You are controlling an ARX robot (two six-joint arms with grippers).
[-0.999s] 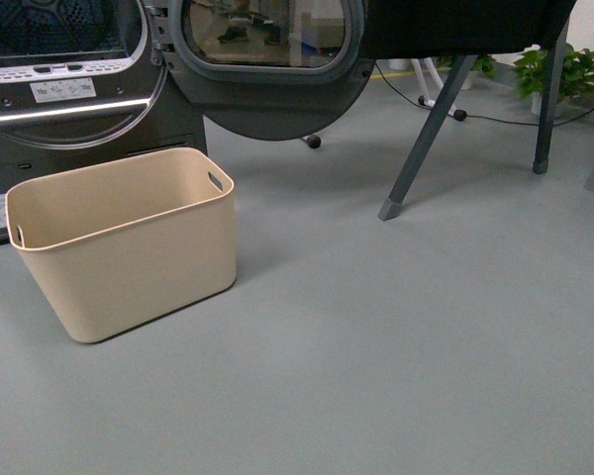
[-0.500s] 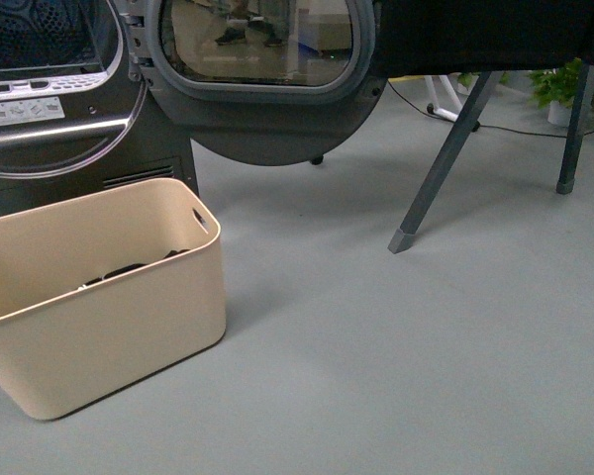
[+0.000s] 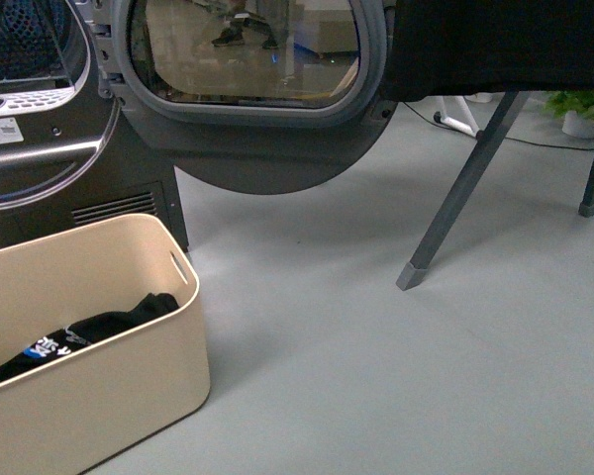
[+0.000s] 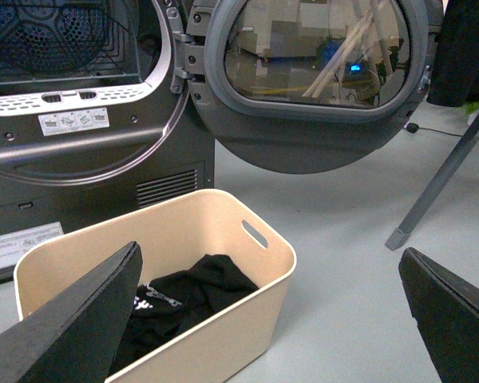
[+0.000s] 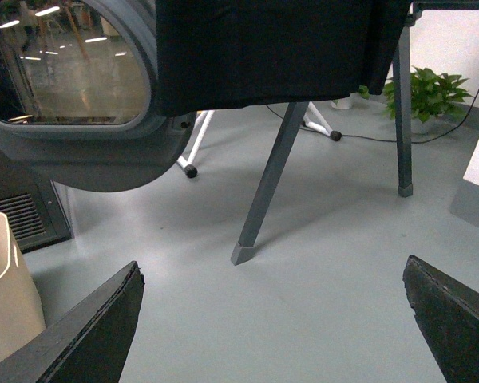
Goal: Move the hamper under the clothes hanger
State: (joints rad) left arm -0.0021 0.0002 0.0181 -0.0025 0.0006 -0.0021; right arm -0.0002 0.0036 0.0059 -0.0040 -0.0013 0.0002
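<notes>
— While I watch the front camera, I see the hamper (image 3: 89, 396) low on my left, on the grey floor (image 3: 376, 386), with the frame cutting off its near corner.

— What is behind it?

— The dark grey dryer (image 3: 40, 178). The hamper sits just in front of it. The dryer door (image 3: 247, 89) hangs open, to the right of the hamper and above it.

— Is anything in the tub?

— Yes, a black garment (image 3: 89, 332) with white and blue print lies at the bottom. One slot handle shows in the short side nearest the door.

— And the clothes hanger?

— I see the clothes hanger (image 3: 455, 203) on the right, only its slanted grey legs with capped feet. A black cloth (image 3: 505, 45) drapes over the top. The hamper is well apart from the nearer leg, with bare floor between them, and it is not under the frame.

— How are the grippers?

— The left gripper (image 4: 269, 251) is released. Its fingers (image 4: 80, 319) are spread wide, grasp nothing, and the hamper shows between them. The right gripper (image 5: 271, 266) is also released and holds nothing. Its wrist camera looks at the nearer leg, with a potted plant (image 5: 419, 92) by the far wall.
</notes>
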